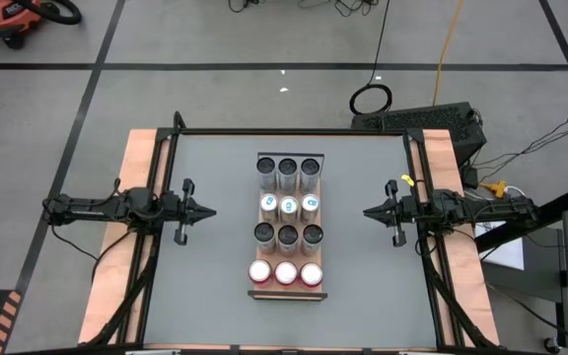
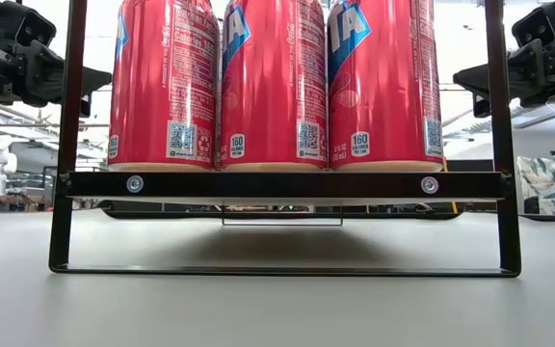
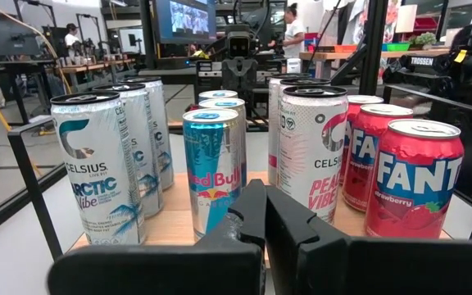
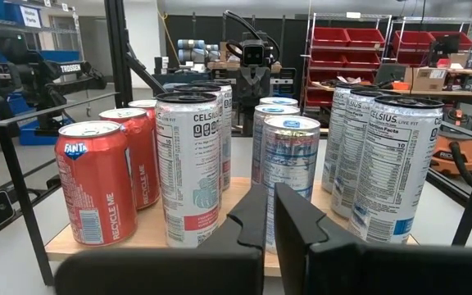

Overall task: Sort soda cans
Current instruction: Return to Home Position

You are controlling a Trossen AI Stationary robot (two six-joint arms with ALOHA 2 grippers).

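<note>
Twelve soda cans stood upright, long axes vertical, tops up, in four rows of three on the shelf. Left end effector and right end effector, fingers pressed together, flanked the shelf, well apart from it.

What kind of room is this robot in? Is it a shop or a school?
Probably a robotics lab or workshop: it has shelves of red parts bins, a big screen, and loose cables lying on the floor.
</note>
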